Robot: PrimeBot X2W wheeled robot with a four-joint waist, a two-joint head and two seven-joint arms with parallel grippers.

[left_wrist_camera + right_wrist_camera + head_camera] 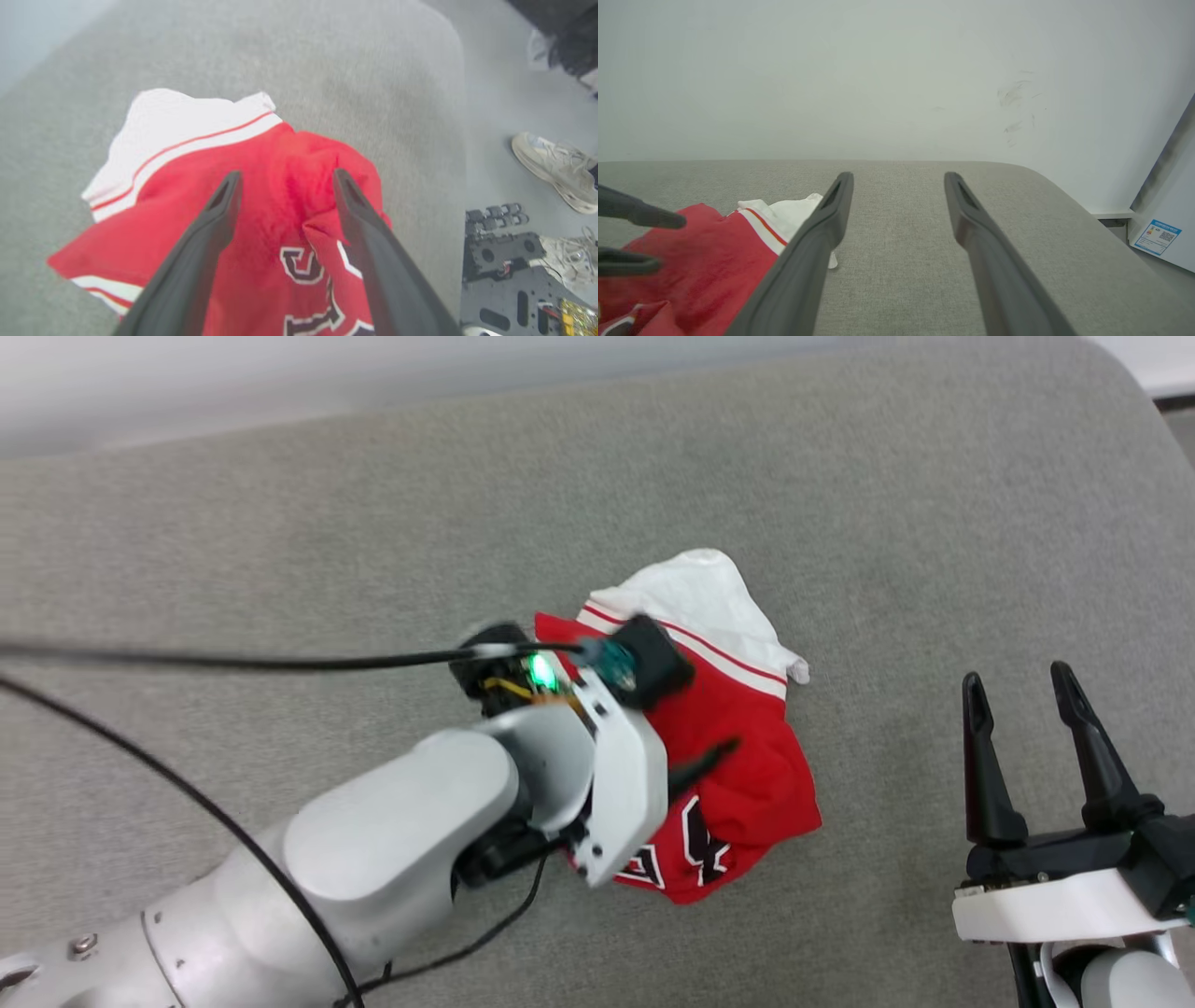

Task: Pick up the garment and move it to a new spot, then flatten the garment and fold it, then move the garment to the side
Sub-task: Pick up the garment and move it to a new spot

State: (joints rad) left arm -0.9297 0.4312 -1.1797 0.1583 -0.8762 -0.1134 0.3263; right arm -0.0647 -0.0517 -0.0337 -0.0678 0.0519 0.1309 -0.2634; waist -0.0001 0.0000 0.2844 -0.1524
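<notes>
So the garment (747, 775) is sitting in a crumpled heap around the middle of the grey fabric worktop (280, 523), with a white sleeve (700, 588) and its red-striped trim poking out on the far side. The left hand (287, 173) hangs right over the red cloth, fingers spread wide, nothing pinched. The right hand (1016, 677) is off to the side over bare fabric, also wide and empty. The black, white-outlined block lettering (303, 266) is too bunched up to read. There's a blue sticker (1157, 235) with a QR code past the worktop's corner, text way too tiny.

A crumpled red-and-white garment (747, 784) lies on the grey fabric surface (280, 541).
</notes>
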